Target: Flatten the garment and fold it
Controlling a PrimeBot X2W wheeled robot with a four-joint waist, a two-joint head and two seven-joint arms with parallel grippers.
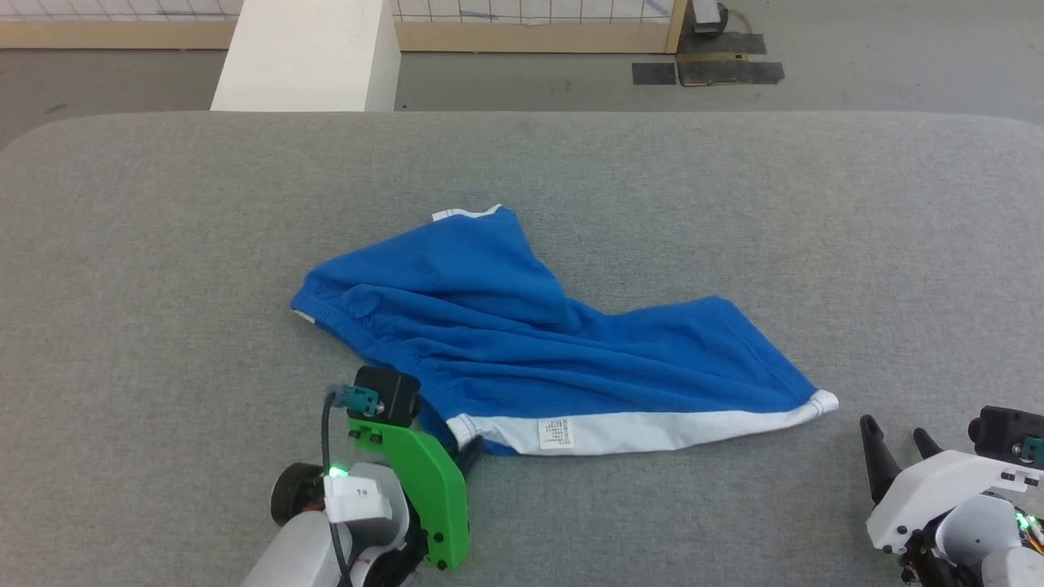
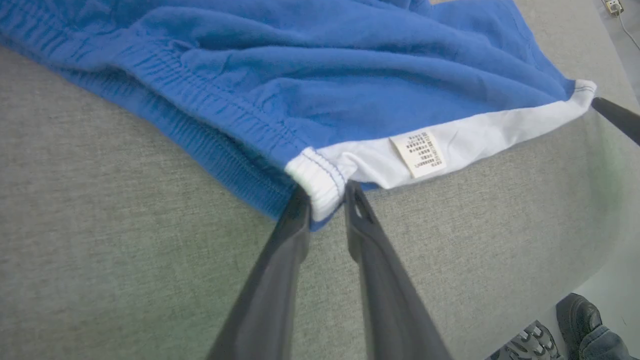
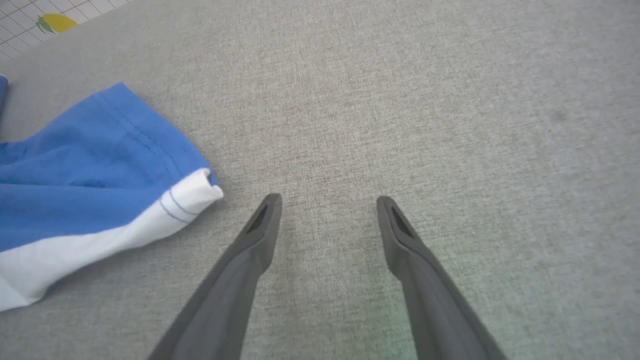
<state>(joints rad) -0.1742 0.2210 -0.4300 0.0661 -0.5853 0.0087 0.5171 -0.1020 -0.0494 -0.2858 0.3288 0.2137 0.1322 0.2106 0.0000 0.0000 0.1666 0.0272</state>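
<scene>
Left gripper (image 2: pixel 326 197) pinched on waistband corner (image 2: pixel 320 185) of garment (image 1: pixel 522 326), which lies crumpled mid-table (image 1: pixel 734 204). Right gripper (image 3: pixel 327 210) wide open, empty. Suggest it grabs hem corner (image 3: pixel 200 187), then both pull apart evenly.

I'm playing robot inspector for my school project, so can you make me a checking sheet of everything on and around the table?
Surface: grey fabric-covered table, bare apart from the garment.
Job's things: blue shorts lying crumpled, not flattened or folded yet; white band along the near edge with a small tag.
Clutter: nothing seen.
Grippers: left pincer pinching the white ribbed corner of the shorts; right pincer open over bare table, beside the shorts' other corner and not touching it.
Cables: a black cable loops at the left wrist.
Surroundings: white pillar and dark tape patches on the floor beyond the table; a person's shoe beside it.
</scene>
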